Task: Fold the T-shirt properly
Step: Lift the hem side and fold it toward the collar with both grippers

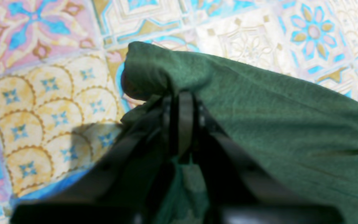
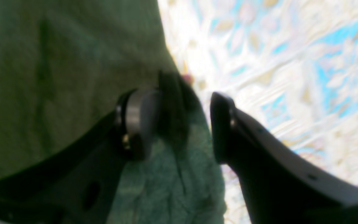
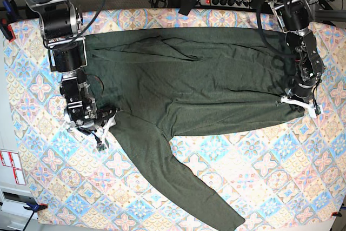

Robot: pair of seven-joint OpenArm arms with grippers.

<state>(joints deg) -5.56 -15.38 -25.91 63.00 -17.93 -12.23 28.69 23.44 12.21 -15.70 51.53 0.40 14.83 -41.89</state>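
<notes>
The T-shirt is lying spread across the patterned tablecloth, one sleeve trailing toward the near edge, while the left gripper is pinching its hem and the right gripper is gaping beside its edge.

The base view looks straight down from high above the whole patterned table, both arms entering from its far edge. Each wrist view sits very close behind its own gripper, angled down at green T-shirt fabric. Shared ground: the left wrist view matches the table's right edge, the right wrist view its left edge.
</notes>
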